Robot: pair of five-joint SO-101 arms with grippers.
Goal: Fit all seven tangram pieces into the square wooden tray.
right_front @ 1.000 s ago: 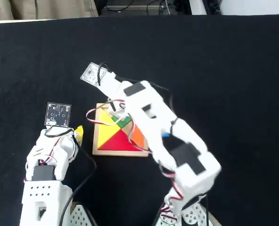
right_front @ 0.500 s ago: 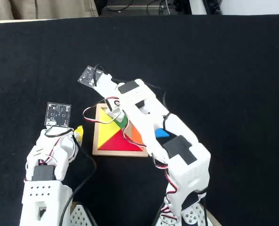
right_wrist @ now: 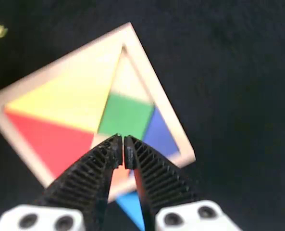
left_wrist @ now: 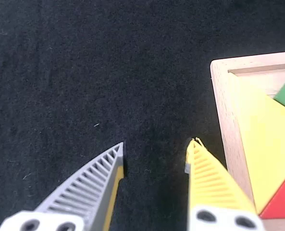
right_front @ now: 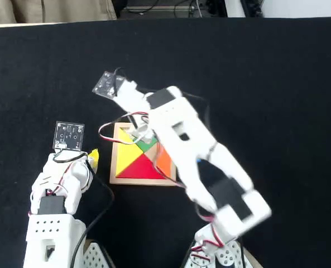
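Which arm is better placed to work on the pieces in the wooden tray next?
Right, probably. The right hand, tips together, is over the tray by the green piece. The left hand is open over the black cloth beside the tray's edge, off the pieces.

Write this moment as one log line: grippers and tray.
left gripper: open, beside tray | right gripper: shut, empty, over tray | tray: bare gap at one corner

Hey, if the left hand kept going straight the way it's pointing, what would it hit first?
Probably just the black tablecloth: the left hand points at bare cloth beside the wooden tray, not at it. Depth is hard to judge.
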